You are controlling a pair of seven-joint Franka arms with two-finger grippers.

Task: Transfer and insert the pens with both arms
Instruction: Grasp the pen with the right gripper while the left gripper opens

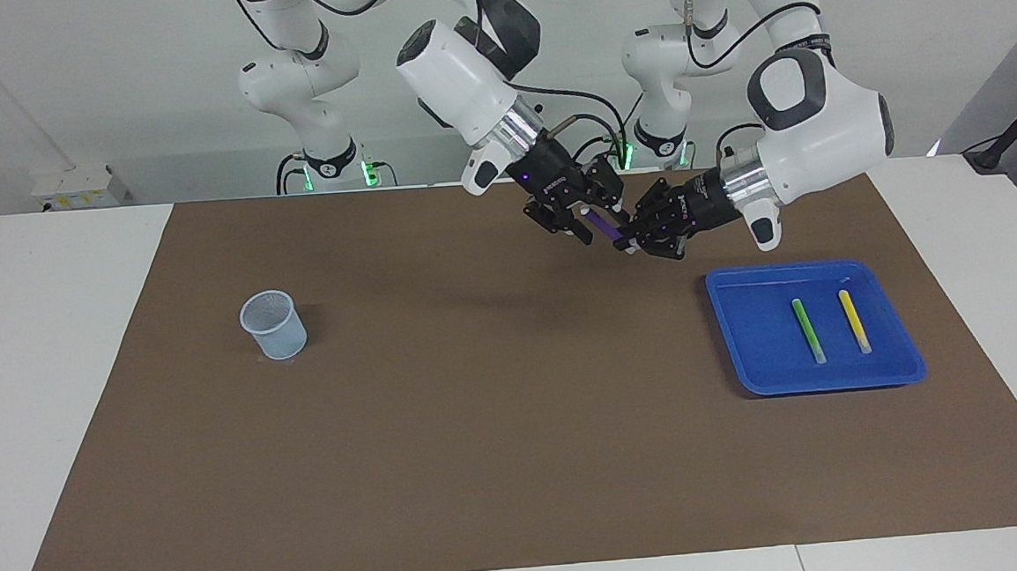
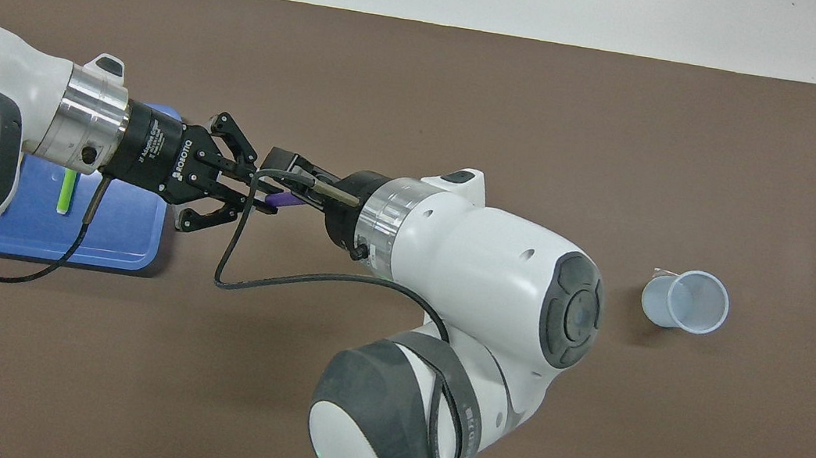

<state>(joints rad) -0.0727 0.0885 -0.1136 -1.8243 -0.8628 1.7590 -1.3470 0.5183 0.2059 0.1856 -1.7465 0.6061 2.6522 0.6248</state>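
The task stands at its first hand-over, and no pen has reached the cup yet. In the upper centre of the facing view the two arms meet in the air above the brown mat (image 1: 484,455). The left tool (image 1: 634,241) is clenched on the lower end of the purple pen (image 1: 604,225), which slants upward toward the right tool (image 1: 594,214). The right tool sits at the pen's free end, but it has not yet taken hold. In the overhead view only a short purple stub shows between the two black tools.

Judged from this, the hand-over itself is unfinished. Left to do for this pen are the grip by the right tool, the release by the left tool, the carry along the bench (image 1: 62,348) and the drop into the cup. The same round is then needed twice more.

Counted, there are three pens. One is purple and held in the air. The green pen (image 1: 808,329) and the yellow pen (image 1: 854,321) lie side by side, apart, in the blue tray (image 1: 819,386). The one tray sits in the middle band of the frame at the left arm's end of the mat. The one pale mesh cup (image 1: 273,325) stands upright in the same band toward the right arm's end, with nothing seen in it. There are two arms and one mat.
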